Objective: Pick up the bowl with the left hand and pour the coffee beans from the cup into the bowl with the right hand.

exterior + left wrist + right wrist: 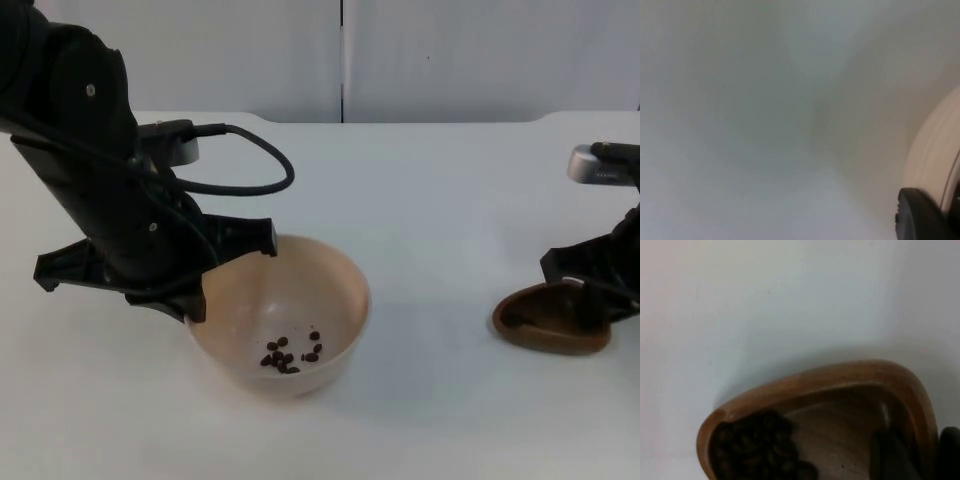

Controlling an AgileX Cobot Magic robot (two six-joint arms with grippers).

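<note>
Bowl and cup on the white tabletop (440, 200)

The left pincer (200, 285) is clamped on the rim of the cream bowl (285, 310), which holds a few coffee beans (290, 355). Toward the right edge, the right pincer (590, 295) is clamped on the brown wooden cup (550, 320).

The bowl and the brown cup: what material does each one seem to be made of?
The bowl, gripped at its rim by the left gripper, looks like matte beige plastic or ceramic: smooth, even colour, no glare; I cannot tell which. The cup, held at its rim by the right gripper, looks like wood with a soft sheen: brown, with grain lines inside, beside the coffee beans.
</note>
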